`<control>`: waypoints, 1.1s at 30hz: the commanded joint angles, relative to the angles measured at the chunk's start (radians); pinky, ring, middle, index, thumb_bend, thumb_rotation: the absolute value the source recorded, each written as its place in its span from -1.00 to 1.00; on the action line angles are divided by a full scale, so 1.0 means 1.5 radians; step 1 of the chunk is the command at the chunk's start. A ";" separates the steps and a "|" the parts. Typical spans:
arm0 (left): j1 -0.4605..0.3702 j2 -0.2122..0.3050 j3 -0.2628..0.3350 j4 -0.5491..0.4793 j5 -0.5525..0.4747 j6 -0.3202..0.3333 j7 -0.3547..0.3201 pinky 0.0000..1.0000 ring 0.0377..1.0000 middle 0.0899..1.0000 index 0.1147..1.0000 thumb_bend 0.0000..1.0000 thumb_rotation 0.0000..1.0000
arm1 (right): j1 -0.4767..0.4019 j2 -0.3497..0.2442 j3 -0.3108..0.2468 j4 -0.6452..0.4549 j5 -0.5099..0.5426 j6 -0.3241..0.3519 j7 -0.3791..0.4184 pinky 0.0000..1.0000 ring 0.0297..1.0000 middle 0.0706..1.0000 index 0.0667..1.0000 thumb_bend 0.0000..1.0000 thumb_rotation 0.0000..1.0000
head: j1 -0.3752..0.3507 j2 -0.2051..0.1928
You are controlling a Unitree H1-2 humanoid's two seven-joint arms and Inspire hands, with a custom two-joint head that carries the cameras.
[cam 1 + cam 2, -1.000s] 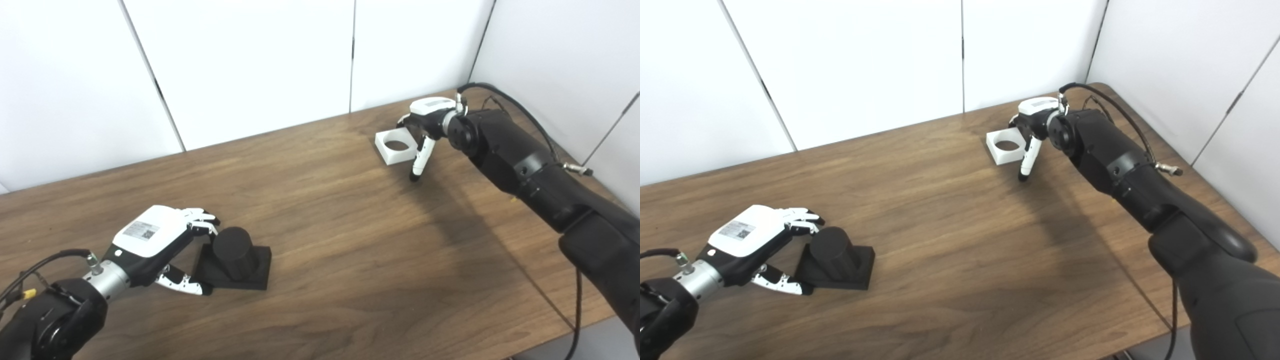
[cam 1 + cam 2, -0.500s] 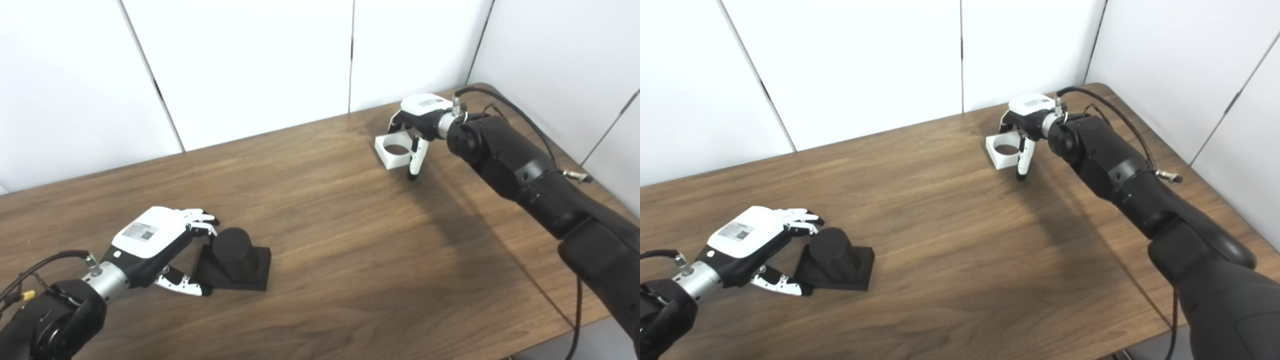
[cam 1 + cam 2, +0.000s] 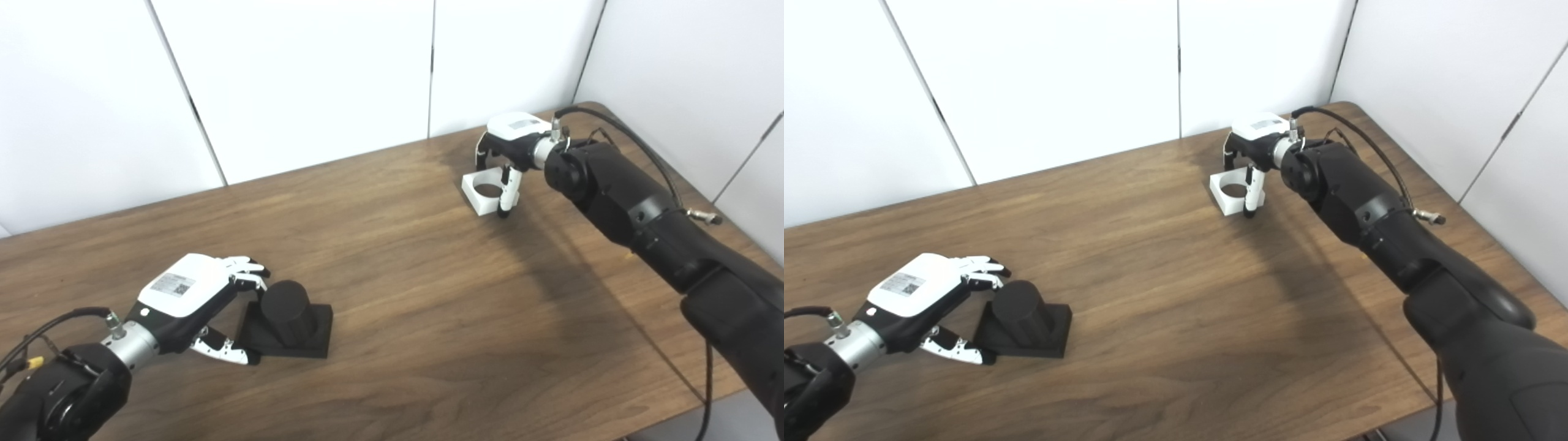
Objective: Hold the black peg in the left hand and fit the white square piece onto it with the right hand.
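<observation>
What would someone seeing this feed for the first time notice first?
Probably the white square piece with a round hole at the far right of the dark wooden table, with the right hand arched over it, fingers either side. Next, at the near left, the black cylindrical peg on its square base, with the left hand part closed around it, fingertips near the cylinder.

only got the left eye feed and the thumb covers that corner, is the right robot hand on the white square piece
observer: the right eye view shows the right robot hand straddling the white square piece, thumb down its right side, other fingers over its far edge.
operator: gripped?
observer: cannot tell; the piece looks flat on the table.
operator: left side?
observer: left robot hand part closed around the black peg's base.
</observation>
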 commanded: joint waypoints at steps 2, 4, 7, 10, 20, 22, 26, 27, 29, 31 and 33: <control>0.034 0.017 -0.030 0.008 0.028 -0.001 -0.063 0.59 0.76 0.67 -0.16 0.05 -0.88 | -0.010 -0.009 0.003 0.008 -0.017 -0.007 -0.017 0.29 0.52 0.51 -0.10 0.04 -0.72 | 0.001 0.001; 0.034 0.016 -0.029 0.010 0.024 -0.004 -0.060 0.58 0.76 0.66 -0.16 0.05 -0.88 | -0.010 -0.011 0.006 0.008 -0.019 -0.011 -0.017 0.29 0.51 0.49 -0.10 0.04 -0.72 | 0.001 0.001; 0.035 0.017 -0.028 0.011 0.026 -0.006 -0.058 0.58 0.75 0.65 -0.16 0.05 -0.88 | -0.010 -0.011 0.006 0.009 -0.019 -0.016 -0.018 0.27 0.51 0.47 -0.11 0.04 -0.72 | 0.001 0.001; 0.034 0.017 -0.028 0.010 0.025 -0.004 -0.062 0.58 0.76 0.66 -0.16 0.05 -0.88 | -0.009 -0.011 0.003 0.012 -0.018 -0.027 -0.029 0.26 0.51 0.47 -0.11 0.04 -0.73 | 0.002 0.001; 0.033 0.017 -0.025 0.015 0.018 -0.005 -0.064 0.61 0.77 0.67 -0.16 0.05 -0.88 | 0.009 0.004 -0.047 -0.028 0.019 -0.036 -0.073 0.37 0.64 0.52 -0.11 0.04 -0.73 | 0.017 0.010; 0.031 0.015 -0.027 0.015 0.020 -0.003 -0.068 0.61 0.77 0.67 -0.16 0.05 -0.88 | 0.011 0.007 -0.053 -0.039 0.018 -0.032 -0.071 0.39 0.65 0.53 -0.11 0.04 -0.73 | 0.037 0.018; 0.030 0.010 -0.031 0.009 0.027 0.008 -0.074 0.62 0.79 0.69 -0.16 0.05 -0.88 | 0.017 0.009 -0.066 -0.061 0.023 -0.031 -0.072 0.42 0.67 0.55 -0.11 0.03 -0.73 | 0.076 0.029; 0.029 0.008 -0.031 0.008 0.027 0.010 -0.076 0.64 0.79 0.69 -0.15 0.05 -0.88 | 0.019 0.011 -0.073 -0.067 0.031 -0.034 -0.073 0.41 0.67 0.55 -0.11 0.03 -0.73 | 0.092 0.032; 0.027 0.006 -0.032 0.006 0.027 0.015 -0.079 0.64 0.79 0.69 -0.16 0.05 -0.88 | 0.022 0.012 -0.083 -0.080 0.044 -0.044 -0.073 0.40 0.65 0.54 -0.11 0.04 -0.74 | 0.111 0.037; 0.026 0.001 -0.034 0.003 0.030 0.021 -0.081 0.64 0.78 0.69 -0.16 0.05 -0.87 | 0.024 0.011 -0.089 -0.091 0.054 -0.058 -0.069 0.43 0.65 0.53 -0.11 0.04 -0.74 | 0.130 0.041; 0.024 -0.003 -0.037 0.000 0.033 0.031 -0.089 0.65 0.80 0.70 -0.16 0.05 -0.87 | 0.025 0.011 -0.092 -0.105 0.061 -0.069 -0.066 0.45 0.65 0.53 -0.11 0.03 -0.74 | 0.145 0.045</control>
